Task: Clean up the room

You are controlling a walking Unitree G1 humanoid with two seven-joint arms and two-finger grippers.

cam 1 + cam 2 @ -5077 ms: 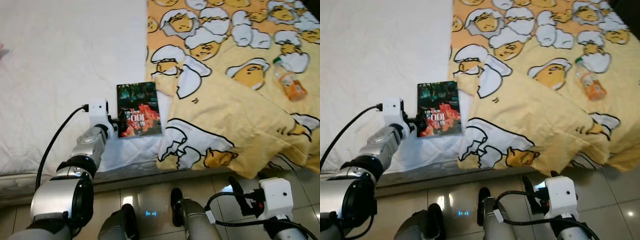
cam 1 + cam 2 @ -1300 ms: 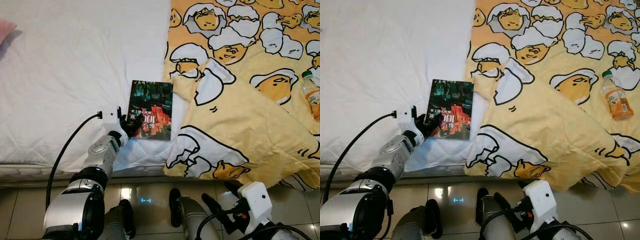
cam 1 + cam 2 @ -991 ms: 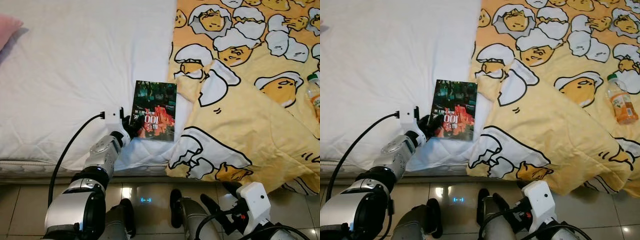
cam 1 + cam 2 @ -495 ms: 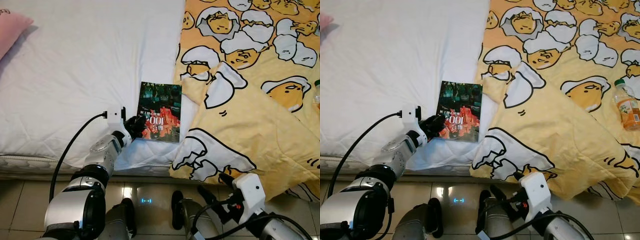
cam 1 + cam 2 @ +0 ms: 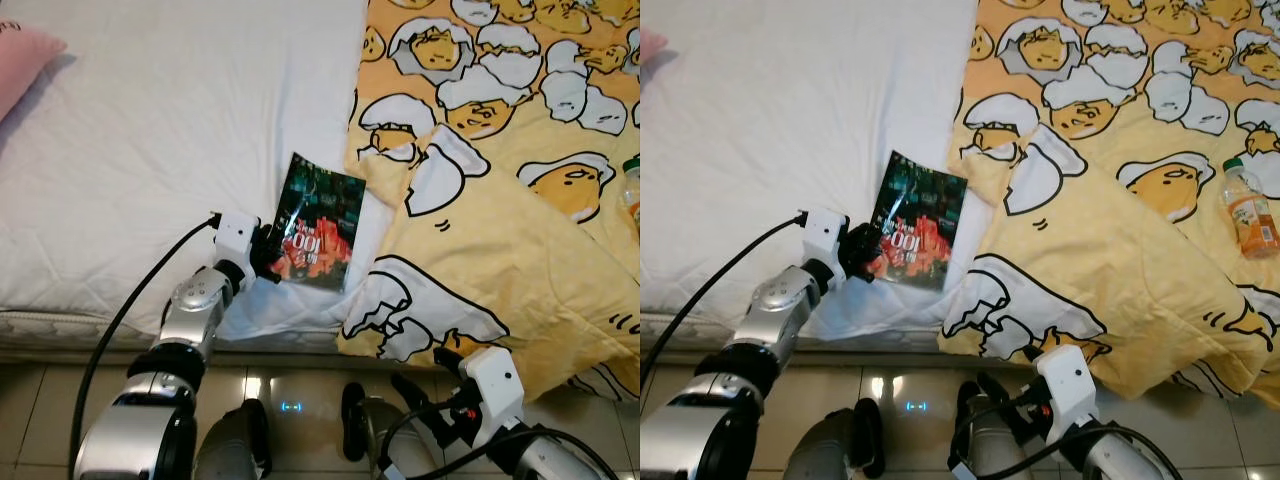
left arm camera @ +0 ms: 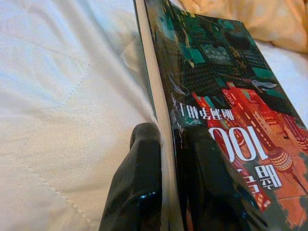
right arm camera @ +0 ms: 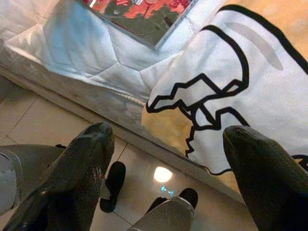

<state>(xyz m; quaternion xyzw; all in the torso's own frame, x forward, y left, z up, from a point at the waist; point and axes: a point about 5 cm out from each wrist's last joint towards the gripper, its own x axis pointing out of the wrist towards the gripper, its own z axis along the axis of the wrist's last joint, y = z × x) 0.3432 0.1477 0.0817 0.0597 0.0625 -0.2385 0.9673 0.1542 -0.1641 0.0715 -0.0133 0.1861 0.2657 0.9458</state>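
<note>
The dark paperback book with red and green city art on its cover point(image 5: 318, 222) lay flat on the white quilted bed point(image 5: 150, 150) a moment ago. Now its far end is tipped up off the sheet and it has turned a little. The left gripper point(image 5: 272, 247) has pinched the left edge of the book, with one black finger point(image 6: 139, 187) under it and the other on the cover. So the book is caught and starting to come up. That looks like the first step of tidying: the book can next be carried off the bed to where it belongs.

The book is near the front edge of the bed, just beside the yellow blanket with egg cartoon pictures point(image 5: 500, 200). The blanket hangs over the front edge.

The right gripper point(image 7: 168, 168) hangs by the front edge of the bed with its fingers spread wide and nothing in them.

A small bottle of orange drink point(image 5: 1249, 213) lies on the blanket near the right edge of the bed. A pink pillow point(image 5: 25, 60) is cut off at the far left corner. The words on the book cover are large enough to read up close.
</note>
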